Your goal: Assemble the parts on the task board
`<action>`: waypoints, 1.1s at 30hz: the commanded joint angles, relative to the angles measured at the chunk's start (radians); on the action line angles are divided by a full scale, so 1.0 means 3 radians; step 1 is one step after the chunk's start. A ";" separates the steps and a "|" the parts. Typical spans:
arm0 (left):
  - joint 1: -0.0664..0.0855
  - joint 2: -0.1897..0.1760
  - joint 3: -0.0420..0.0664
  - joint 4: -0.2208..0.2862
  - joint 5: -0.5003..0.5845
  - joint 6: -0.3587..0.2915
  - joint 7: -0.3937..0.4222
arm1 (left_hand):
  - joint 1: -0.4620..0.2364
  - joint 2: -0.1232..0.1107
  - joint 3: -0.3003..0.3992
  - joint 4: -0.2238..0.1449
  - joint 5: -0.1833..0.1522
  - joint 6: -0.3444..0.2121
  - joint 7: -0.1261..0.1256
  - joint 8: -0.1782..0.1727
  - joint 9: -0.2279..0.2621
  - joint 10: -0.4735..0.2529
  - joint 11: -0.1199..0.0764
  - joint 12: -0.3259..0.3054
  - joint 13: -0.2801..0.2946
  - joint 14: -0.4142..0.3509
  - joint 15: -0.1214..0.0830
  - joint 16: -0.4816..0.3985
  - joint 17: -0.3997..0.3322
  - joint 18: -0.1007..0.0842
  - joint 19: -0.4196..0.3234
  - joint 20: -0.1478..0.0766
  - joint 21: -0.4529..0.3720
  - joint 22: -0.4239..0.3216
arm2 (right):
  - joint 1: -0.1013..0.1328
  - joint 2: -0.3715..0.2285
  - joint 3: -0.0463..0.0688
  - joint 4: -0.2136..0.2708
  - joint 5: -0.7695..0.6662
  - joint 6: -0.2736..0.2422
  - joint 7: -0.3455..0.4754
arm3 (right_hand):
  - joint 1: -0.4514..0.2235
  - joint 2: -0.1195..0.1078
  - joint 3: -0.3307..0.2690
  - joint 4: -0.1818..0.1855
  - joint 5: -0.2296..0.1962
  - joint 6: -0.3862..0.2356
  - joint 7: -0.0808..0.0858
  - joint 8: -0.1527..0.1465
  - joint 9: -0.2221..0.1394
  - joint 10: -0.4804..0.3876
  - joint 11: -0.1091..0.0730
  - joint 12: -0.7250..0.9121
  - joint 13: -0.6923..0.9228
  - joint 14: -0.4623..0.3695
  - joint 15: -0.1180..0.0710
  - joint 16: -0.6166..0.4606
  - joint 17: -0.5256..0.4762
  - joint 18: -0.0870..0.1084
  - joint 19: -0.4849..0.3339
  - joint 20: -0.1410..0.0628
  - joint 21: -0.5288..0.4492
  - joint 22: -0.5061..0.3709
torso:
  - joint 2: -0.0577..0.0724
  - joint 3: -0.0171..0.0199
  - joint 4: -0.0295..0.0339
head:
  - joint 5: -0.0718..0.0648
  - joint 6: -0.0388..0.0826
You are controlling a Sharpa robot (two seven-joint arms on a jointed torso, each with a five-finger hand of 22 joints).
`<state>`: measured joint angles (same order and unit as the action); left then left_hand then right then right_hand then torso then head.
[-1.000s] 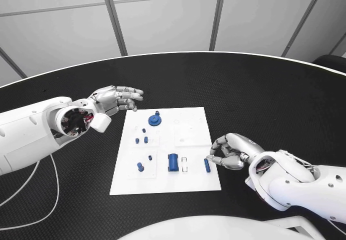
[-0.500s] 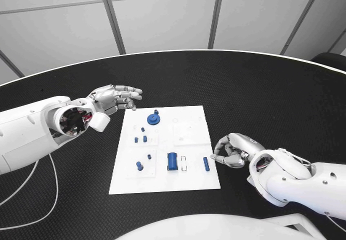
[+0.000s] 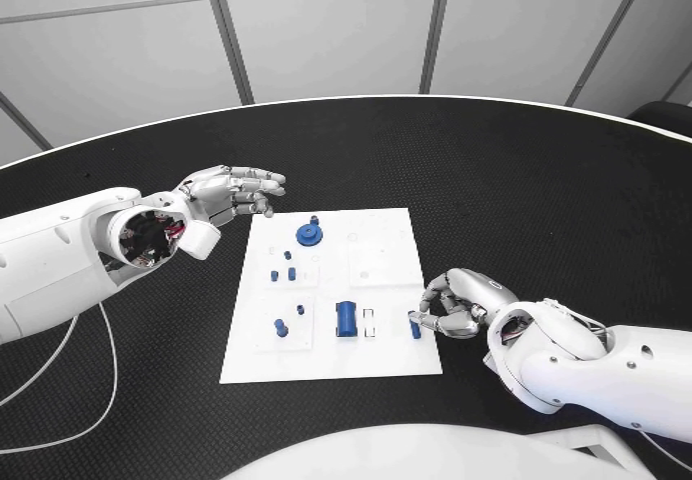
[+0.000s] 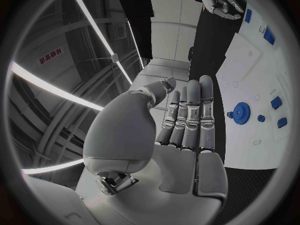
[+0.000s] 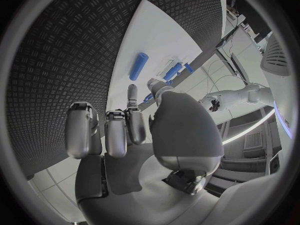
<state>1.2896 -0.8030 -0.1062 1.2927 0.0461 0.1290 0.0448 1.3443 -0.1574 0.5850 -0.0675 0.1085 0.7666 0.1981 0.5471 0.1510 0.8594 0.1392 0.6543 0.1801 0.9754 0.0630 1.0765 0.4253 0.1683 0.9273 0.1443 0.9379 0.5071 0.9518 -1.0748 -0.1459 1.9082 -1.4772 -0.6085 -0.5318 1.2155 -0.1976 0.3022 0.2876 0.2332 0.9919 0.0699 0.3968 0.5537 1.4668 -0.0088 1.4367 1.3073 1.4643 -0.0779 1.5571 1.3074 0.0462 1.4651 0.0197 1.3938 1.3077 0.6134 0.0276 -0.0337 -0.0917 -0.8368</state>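
Head view: right robot hand (image 3: 457,304), fingers curled and holding nothing, hovers beside a blue pin (image 3: 414,327); left robot hand (image 3: 231,193) stays wide, unladen.

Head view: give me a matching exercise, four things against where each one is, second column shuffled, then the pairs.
Things:
1. blue gear
2. thin blue rod
3. left hand
4. blue cylinder

Places:
A. on the task board nearer the robot, beside a small white piece
B. beyond the board's far left corner, above the black table
C. far part of the board
D. by the board's right edge, at the right hand fingertips

Pairs: 1-C, 2-D, 3-B, 4-A
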 commanded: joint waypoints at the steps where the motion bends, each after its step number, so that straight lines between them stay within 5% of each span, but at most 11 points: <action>1: 0.0000 -0.0001 0.0000 0.0000 0.0000 -0.0001 0.0000 | -0.0010 0.0021 -0.0010 0.0013 0.0009 -0.0031 0.0053 0.0021 -0.0003 -0.0028 0.0003 0.0016 -0.0006 -0.0021 -0.0001 0.0001 -0.0004 0.0058 0.0000 0.0014 -0.0011 -0.0004 | 0.0000 0.0014 0.0000 -0.0009 0.0000 0.0018 -0.0003 | -0.0052 -0.0007 -0.0028 0.0010 -0.0022 0.0027 0.0009 -0.0020 0.0002 0.0102 0.0013 -0.0018 0.0516 0.0327 0.0017 -0.0016 0.0754 -0.0006 0.0186 0.0031 -0.0022 0.0414 | -0.0001 -0.0006 -0.0002 | -0.0003 -0.0001; 6: 0.0000 -0.0004 0.0000 0.0002 0.0000 -0.0002 -0.0002 | -0.0010 0.0021 -0.0010 0.0013 0.0009 -0.0031 0.0053 0.0021 -0.0003 -0.0028 0.0003 0.0016 -0.0006 -0.0021 -0.0001 0.0001 -0.0004 0.0058 0.0000 0.0014 -0.0011 -0.0004 | -0.0001 0.0039 -0.0001 -0.0036 0.0000 0.0102 -0.0026 | -0.0083 -0.0012 -0.0052 0.0011 -0.0030 0.0033 0.0008 -0.0021 0.0006 0.0099 0.0013 -0.0024 0.0513 0.0327 0.0018 -0.0017 0.0753 -0.0005 0.0185 0.0031 -0.0029 0.0410 | 0.0000 -0.0012 -0.0002 | 0.0003 -0.0010; 22: 0.0001 -0.0028 0.0000 0.0022 0.0000 -0.0007 -0.0009 | -0.0009 0.0020 -0.0012 0.0019 0.0009 -0.0034 0.0053 0.0025 -0.0003 -0.0031 0.0003 0.0023 -0.0007 -0.0023 0.0000 0.0004 -0.0007 0.0058 0.0003 0.0015 -0.0018 -0.0010 | -0.0001 0.0125 -0.0002 -0.0117 -0.0069 0.0272 -0.0093 | -0.0138 -0.0020 -0.0127 0.0005 0.0001 0.0064 -0.0003 -0.0004 0.0028 0.0084 0.0005 -0.0056 0.0493 0.0323 0.0013 -0.0026 0.0735 0.0000 0.0179 0.0030 -0.0054 0.0395 | -0.0001 -0.0003 -0.0001 | 0.0022 -0.0026; 33: 0.0002 -0.0039 0.0000 0.0035 0.0000 -0.0011 -0.0014 | -0.0009 0.0020 -0.0012 0.0019 0.0009 -0.0034 0.0053 0.0025 -0.0003 -0.0031 0.0003 0.0023 -0.0007 -0.0023 0.0000 0.0004 -0.0007 0.0058 0.0003 0.0015 -0.0018 -0.0010 | -0.0003 0.0191 -0.0003 -0.0201 -0.0285 0.0438 -0.0121 | 0.0056 -0.0033 -0.0118 -0.0067 -0.0014 0.0050 -0.0016 0.0006 0.0059 0.0076 -0.0008 -0.0071 0.0488 0.0323 0.0000 -0.0028 0.0734 0.0000 0.0179 0.0019 -0.0057 0.0398 | -0.0001 -0.0003 -0.0001 | 0.0028 -0.0036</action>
<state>1.2901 -0.8142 -0.1062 1.3027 0.0461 0.1257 0.0407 1.3443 -0.1574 0.5821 -0.0646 0.1085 0.7666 0.1981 0.5511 0.1510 0.8593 0.1392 0.6543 0.1791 0.9754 0.0630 1.0765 0.4241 0.1683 0.9274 0.1443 0.9379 0.5054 0.9511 -1.0184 -0.1467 1.8491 -1.5551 -0.4825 -0.5678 1.2236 -0.2073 0.2683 0.2743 0.2314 1.0059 0.0695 0.3989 0.5750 1.4667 -0.0089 1.4222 1.3079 1.4643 -0.0780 1.5526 1.3073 0.0463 1.4687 0.0233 1.3822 1.3075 0.6129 0.0268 -0.0340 -0.0835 -0.8468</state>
